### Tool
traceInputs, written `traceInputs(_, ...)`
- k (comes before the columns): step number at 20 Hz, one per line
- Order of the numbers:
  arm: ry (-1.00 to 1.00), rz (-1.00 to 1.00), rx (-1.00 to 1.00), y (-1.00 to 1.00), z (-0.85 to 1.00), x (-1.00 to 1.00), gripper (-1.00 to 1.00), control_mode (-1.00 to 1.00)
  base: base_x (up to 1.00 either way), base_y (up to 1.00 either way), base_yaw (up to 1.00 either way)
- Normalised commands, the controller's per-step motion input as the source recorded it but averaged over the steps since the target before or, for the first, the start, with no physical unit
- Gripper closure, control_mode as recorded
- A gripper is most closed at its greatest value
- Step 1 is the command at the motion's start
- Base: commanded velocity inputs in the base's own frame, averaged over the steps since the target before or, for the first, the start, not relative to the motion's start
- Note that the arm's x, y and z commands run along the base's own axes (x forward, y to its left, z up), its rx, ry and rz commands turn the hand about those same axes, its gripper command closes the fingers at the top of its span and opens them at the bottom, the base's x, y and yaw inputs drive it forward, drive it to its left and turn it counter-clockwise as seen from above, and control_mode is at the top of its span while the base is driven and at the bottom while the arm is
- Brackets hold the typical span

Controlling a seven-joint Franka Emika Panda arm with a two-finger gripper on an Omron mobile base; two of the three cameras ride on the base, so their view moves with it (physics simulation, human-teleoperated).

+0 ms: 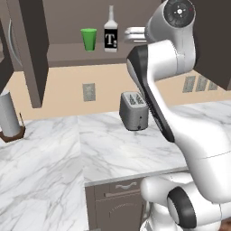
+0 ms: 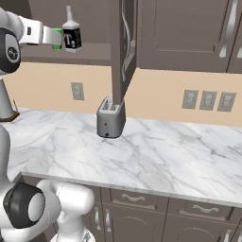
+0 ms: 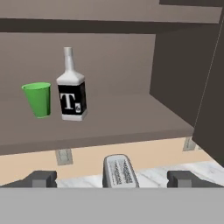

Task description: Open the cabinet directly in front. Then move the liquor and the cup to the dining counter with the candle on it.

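The cabinet (image 3: 109,124) stands open, its doors swung out to the left (image 1: 34,49) and to the right (image 2: 124,47). On its lower shelf the liquor (image 3: 71,89), a white bottle with a white T on the black label, stands upright. The green cup (image 3: 37,99) is just left of it, a small gap between them. My gripper (image 3: 113,178) is open and empty, level with the shelf and short of its front edge, to the right of the bottle. In the left base view the liquor (image 1: 110,36) and the cup (image 1: 89,39) sit left of my gripper (image 1: 133,34). The dining counter and the candle are out of view.
A grey toaster (image 1: 134,110) stands on the marble worktop (image 1: 113,149) below the cabinet, against the beige wall. A paper towel roll (image 1: 9,113) is at the far left. Closed wall cabinets (image 2: 189,33) continue to the right. Drawer fronts (image 2: 134,198) run under the worktop.
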Motion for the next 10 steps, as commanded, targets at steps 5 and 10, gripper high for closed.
traceInputs(5,-0.01,0.00,0.00,0.00,0.00,0.17,-1.00,-1.00,0.00,0.00,0.00)
traceInputs(10,-0.05,0.00,0.01,0.00,0.00,0.08,-1.00,-1.00,0.00,0.00,0.00)
